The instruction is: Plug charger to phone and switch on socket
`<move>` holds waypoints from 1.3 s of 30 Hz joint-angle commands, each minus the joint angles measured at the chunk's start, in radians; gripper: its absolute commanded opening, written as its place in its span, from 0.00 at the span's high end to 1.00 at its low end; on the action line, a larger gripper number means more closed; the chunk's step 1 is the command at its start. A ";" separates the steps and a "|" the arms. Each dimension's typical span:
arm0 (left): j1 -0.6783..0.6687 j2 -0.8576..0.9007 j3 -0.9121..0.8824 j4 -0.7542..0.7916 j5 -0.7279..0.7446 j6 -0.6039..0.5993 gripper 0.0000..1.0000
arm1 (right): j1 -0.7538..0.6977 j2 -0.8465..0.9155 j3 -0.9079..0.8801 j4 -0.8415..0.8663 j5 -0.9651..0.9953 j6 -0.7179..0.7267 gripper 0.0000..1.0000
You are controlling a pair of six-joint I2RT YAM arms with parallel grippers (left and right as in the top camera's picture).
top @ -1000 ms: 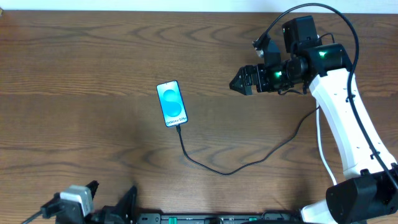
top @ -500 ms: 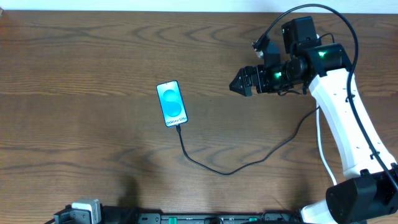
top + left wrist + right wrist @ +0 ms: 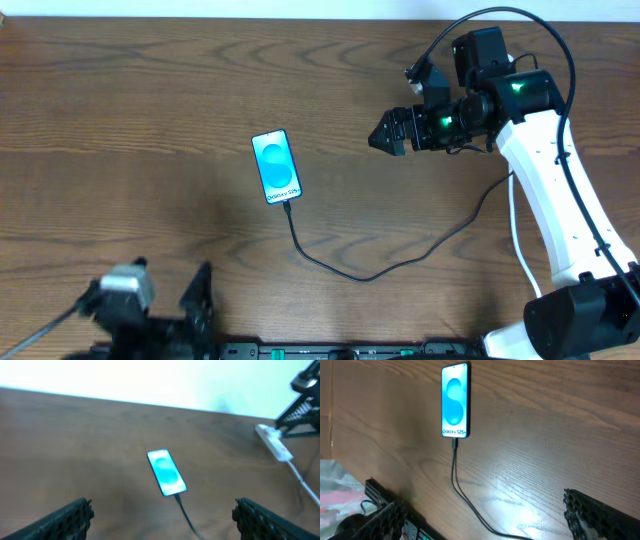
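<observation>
The phone point(image 3: 277, 166) lies flat at mid-table with its cyan screen up, and it also shows in the wrist views point(image 3: 166, 472) point(image 3: 455, 401). The charger's thin black cable point(image 3: 340, 272) has its tip at the phone's lower edge point(image 3: 454, 443) and curves away right, under the right arm. The white socket point(image 3: 274, 442) lies far right; overhead, the right arm mostly hides it. My right gripper point(image 3: 376, 138) hovers open, right of the phone point(image 3: 484, 502). My left gripper point(image 3: 162, 507) is open and empty at the table's near edge.
The socket's white cord point(image 3: 514, 215) runs down beside the white right arm point(image 3: 555, 200). A black rail point(image 3: 330, 350) lines the table's near edge. The brown wooden table point(image 3: 120, 120) stretches left of the phone.
At the near edge, the left arm dropped almost out of the overhead view, then rose back in, a little left of before. The right arm, phone and cable have not moved.
</observation>
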 commanded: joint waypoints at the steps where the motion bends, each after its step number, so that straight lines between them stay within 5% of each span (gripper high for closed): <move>1: -0.005 -0.005 -0.142 0.107 -0.025 0.053 0.07 | 0.005 -0.014 0.005 -0.002 0.001 -0.002 0.01; 7: -0.005 -0.005 -0.300 0.238 -0.025 0.053 0.07 | 0.005 -0.014 0.005 -0.002 0.001 -0.002 0.01; 31: -0.005 -0.016 -0.316 0.011 -0.025 0.053 0.07 | 0.005 -0.014 0.005 -0.023 0.002 0.002 0.01; 39: -0.005 -0.184 -0.443 -0.010 -0.025 0.053 0.07 | 0.005 -0.014 0.005 -0.021 0.001 0.002 0.01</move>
